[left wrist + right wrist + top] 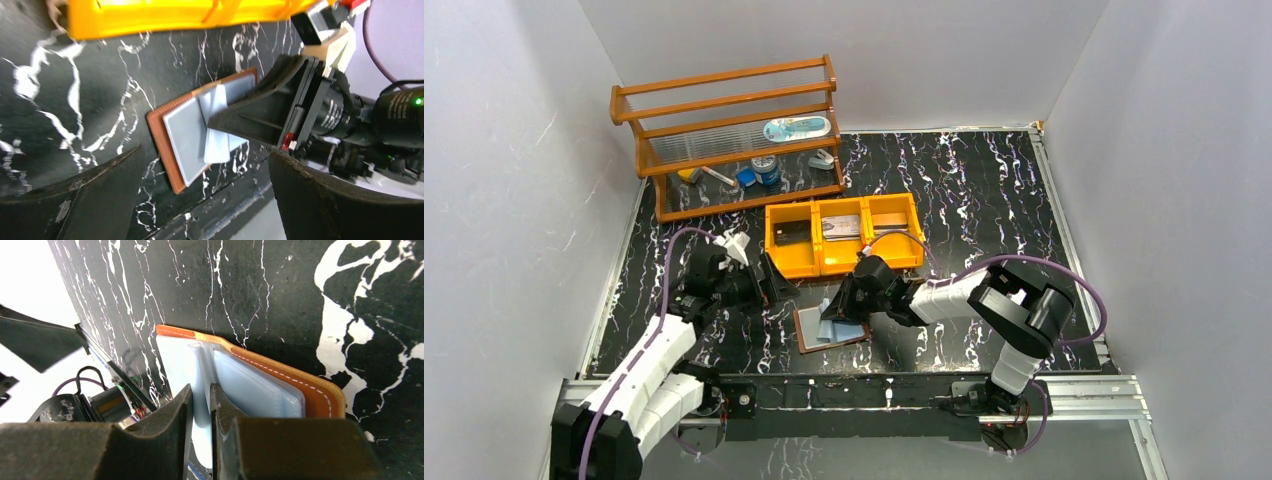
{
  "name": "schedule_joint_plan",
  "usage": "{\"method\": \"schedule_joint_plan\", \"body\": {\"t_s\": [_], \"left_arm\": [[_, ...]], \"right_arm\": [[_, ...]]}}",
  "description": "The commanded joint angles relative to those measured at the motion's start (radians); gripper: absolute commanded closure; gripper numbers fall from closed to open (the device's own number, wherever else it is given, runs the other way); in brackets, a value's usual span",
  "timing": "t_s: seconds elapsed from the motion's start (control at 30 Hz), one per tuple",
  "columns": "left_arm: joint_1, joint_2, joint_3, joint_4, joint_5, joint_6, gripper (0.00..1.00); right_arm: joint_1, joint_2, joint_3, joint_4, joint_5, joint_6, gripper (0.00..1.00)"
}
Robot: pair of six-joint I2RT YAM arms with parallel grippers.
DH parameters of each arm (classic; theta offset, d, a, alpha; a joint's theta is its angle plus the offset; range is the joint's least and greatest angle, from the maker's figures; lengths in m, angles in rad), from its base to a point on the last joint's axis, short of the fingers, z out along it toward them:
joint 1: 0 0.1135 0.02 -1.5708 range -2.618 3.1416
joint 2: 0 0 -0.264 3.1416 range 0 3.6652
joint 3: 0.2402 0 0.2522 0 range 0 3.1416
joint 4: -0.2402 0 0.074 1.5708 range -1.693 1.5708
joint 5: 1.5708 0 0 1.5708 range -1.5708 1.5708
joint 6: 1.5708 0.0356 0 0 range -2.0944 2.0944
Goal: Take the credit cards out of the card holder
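Card holder [832,328] lies open on the table [984,200], just before the orange tray [770,245]. Right gripper [200,390] pinches a pale sleeve [218,142] at the fold — extraction not yet underway. Left gripper [759,283] spread, near. Next, likely — bring left gripper in to the holder while the right keeps hold of the sleeve.

Stitched leather card holder [310,390]; glossy plastic sleeves [250,387]

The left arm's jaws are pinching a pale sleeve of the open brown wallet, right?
No, the right arm's jaws are pinching the pale sleeve of the open brown wallet; the right wrist view shows it.
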Motion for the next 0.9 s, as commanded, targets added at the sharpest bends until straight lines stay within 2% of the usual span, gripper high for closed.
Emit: {"method": "schedule_joint_plan", "body": {"t_s": [0.0, 0.1, 0.17, 0.2, 0.23, 0.27, 0.3, 0.4, 0.7, 0.87], "left_arm": [[-0.001, 0.027, -0.066, 0.142, 0.238, -0.091, 0.09], [-0.032, 0.051, -0.102, 0.212, 0.265, -0.123, 0.10], [-0.109, 0.081, -0.118, 0.270, 0.227, -0.152, 0.11], [-0.187, 0.114, -0.117, 0.314, 0.182, -0.172, 0.13], [-0.245, 0.157, -0.112, 0.332, 0.142, -0.181, 0.16], [-0.297, 0.215, -0.117, 0.345, 0.070, -0.181, 0.23], [-0.307, 0.227, -0.139, 0.368, 0.027, -0.189, 0.26], [-0.332, 0.277, -0.176, 0.445, 0.035, -0.188, 0.34], [-0.358, 0.376, -0.191, 0.511, 0.026, -0.172, 0.55], [-0.364, 0.405, -0.194, 0.521, 0.020, -0.170, 0.63]], "right_arm": [[-0.005, -0.012, -0.020, 0.044, -0.013, 0.026, 0.73], [-0.006, -0.010, -0.029, 0.049, -0.012, 0.030, 0.73], [-0.006, -0.008, -0.034, 0.058, -0.014, 0.034, 0.73], [-0.008, -0.006, -0.033, 0.059, -0.017, 0.034, 0.73], [-0.008, -0.003, -0.034, 0.060, -0.017, 0.033, 0.73], [-0.011, -0.002, -0.037, 0.061, -0.019, 0.037, 0.72], [-0.012, -0.002, -0.043, 0.064, -0.018, 0.040, 0.72], [-0.016, 0.000, -0.051, 0.073, -0.021, 0.042, 0.72], [-0.020, 0.014, -0.053, 0.089, -0.038, 0.049, 0.71], [-0.022, 0.008, -0.051, 0.091, -0.044, 0.049, 0.71]]}}
